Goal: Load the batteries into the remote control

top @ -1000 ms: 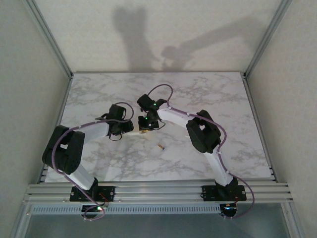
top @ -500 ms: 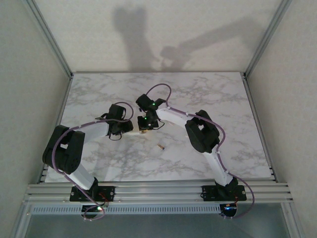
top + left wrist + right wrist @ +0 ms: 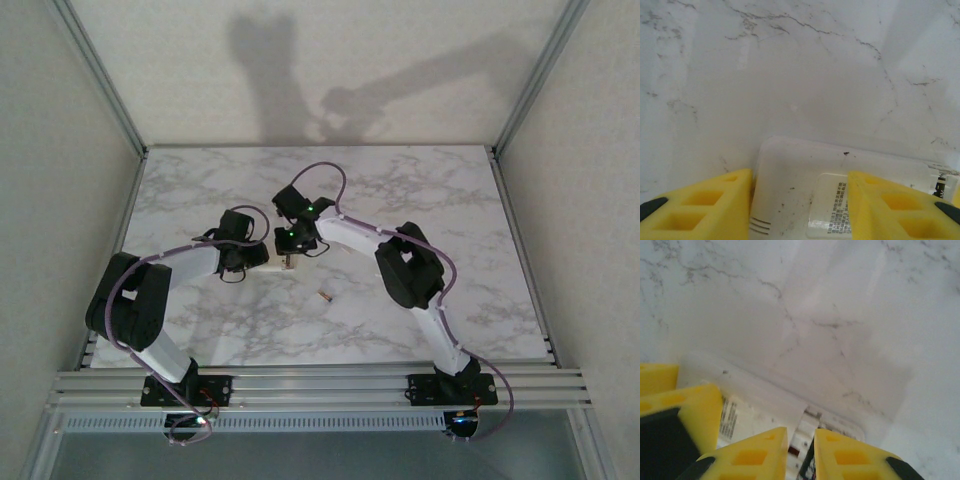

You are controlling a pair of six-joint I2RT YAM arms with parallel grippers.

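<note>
The white remote control (image 3: 805, 155) lies back-up on the marble, its printed label showing. My left gripper (image 3: 799, 175) is shut on it, one yellow finger at its short left end, the other over its back by the label. My right gripper (image 3: 800, 432) hovers right over the remote's (image 3: 755, 390) open battery bay (image 3: 807, 445); its jaws stand a narrow gap apart with nothing clearly between them. A dark shape, too blurred to name, sits low in that gap. From above, both grippers (image 3: 265, 258) (image 3: 290, 250) meet at mid-table. One coppery battery (image 3: 324, 296) lies loose just in front of them.
The marble table (image 3: 420, 190) has metal posts and pale walls on the left, right and back. The aluminium rail (image 3: 320, 385) with both arm bases runs along the near edge. My left gripper's yellow finger (image 3: 690, 410) crowds the left of the right wrist view.
My right gripper's jaws have parted slightly and its wrist has shifted a little away from the near edge. The left gripper and the loose battery have not moved.
</note>
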